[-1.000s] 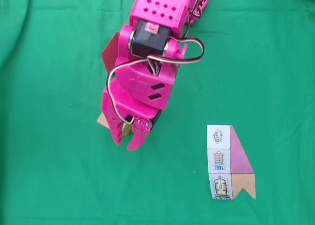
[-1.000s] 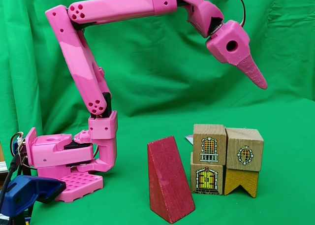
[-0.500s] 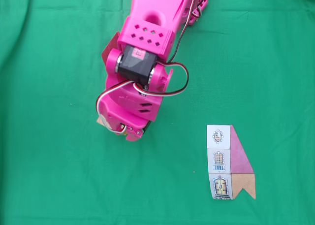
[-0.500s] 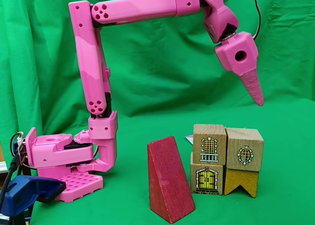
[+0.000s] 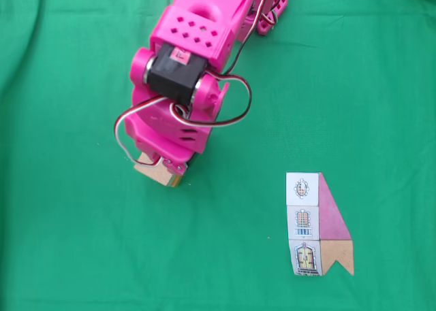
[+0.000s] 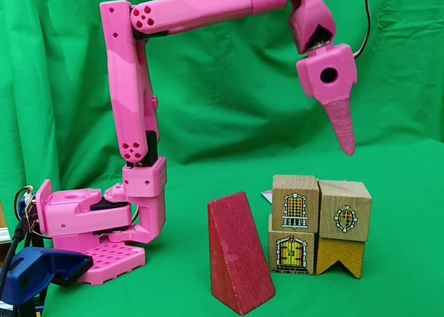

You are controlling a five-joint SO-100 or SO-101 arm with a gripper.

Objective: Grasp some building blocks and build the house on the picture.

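1. Nearest in the side fixed view stands one dark red wedge (image 6: 238, 253), upright on the green-covered desk (image 6: 402, 213), narrow end up.
2. Just right of it, apart from it, is a cluster of four wooden blocks: a door block (image 6: 291, 252) with a window block (image 6: 295, 201) on top, and a notched orange block (image 6: 340, 256) with a round-window block (image 6: 345, 210) on top. The two columns touch.
3. A corner of the card shows just behind the window block; in the top fixed view the one card (image 5: 317, 224) lies flat, well right of the arm, drawn with three white squares, one pink triangle and one tan notched shape.
4. Above the blocks hangs the tool (image 6: 345, 143), pointing down, clear of them and holding nothing. Whether it is parted or closed I cannot tell.
5. In the top view a block corner (image 5: 158, 171) peeks from under the arm.
6. One pink arm (image 6: 128, 109) rises from its base at the left.
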